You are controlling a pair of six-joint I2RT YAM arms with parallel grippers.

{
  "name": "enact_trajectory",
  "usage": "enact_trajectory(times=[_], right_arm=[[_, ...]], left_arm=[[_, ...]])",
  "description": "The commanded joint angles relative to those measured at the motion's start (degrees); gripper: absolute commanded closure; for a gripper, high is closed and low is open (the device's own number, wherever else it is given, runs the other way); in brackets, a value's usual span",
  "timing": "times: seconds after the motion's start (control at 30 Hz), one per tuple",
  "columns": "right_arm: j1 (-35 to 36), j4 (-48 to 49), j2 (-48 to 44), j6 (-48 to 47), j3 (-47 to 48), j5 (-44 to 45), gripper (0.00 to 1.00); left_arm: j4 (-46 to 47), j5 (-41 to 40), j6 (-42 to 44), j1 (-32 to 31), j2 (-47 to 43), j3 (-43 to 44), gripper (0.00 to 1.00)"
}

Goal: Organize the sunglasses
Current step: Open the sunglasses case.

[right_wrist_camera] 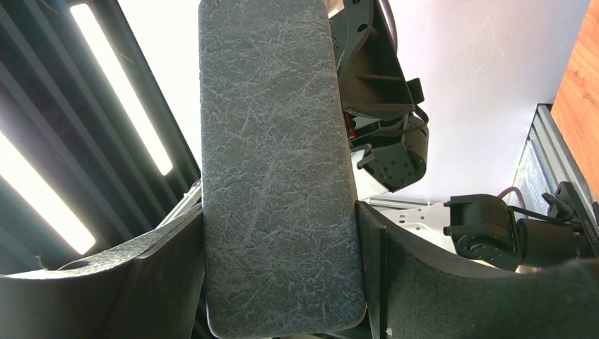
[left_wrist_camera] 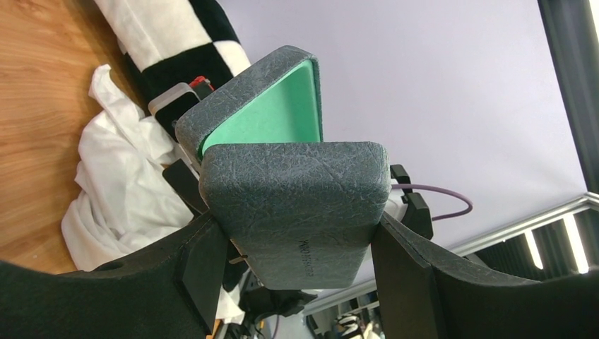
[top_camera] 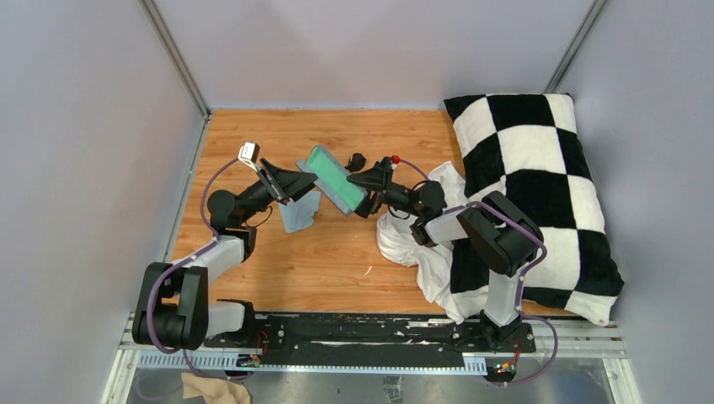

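Note:
The grey-blue case [top_camera: 335, 178] is held open in the air over the table's middle, its teal-green inside facing up. My left gripper [top_camera: 307, 182] is shut on its left half; in the left wrist view [left_wrist_camera: 293, 247] the fingers clamp the grey shell [left_wrist_camera: 297, 205], and the teal-lined half [left_wrist_camera: 272, 116] stands beyond it. My right gripper [top_camera: 367, 182] is open around the other half, whose grey outside [right_wrist_camera: 275, 176] fills the right wrist view [right_wrist_camera: 282, 268]. A small black thing [top_camera: 356, 160] just beyond the case looks like the sunglasses, too small to make out.
A grey-blue cloth [top_camera: 299, 215] lies on the wooden table [top_camera: 337, 261] under the case. A crumpled white cloth [top_camera: 421, 244] lies under the right arm. A big black-and-white checked pillow [top_camera: 539, 168] fills the right side. Grey walls stand on three sides.

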Motion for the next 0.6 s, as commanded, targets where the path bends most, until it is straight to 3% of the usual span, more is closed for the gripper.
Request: enact_trajectory(times=[0.0,0.57], right_arm=[[0.1,-1.6,4.7,-0.1,-1.9,0.6,0.26],[-0.1,-1.6,4.0,-0.5,-1.8,0.1,0.24]], left_arm=[[16.9,12.1,-3.7,-3.2,-5.2,1.5,1.00],[17.0,12.7,-2.8,-3.2,-6.5,1.2,1.00]])
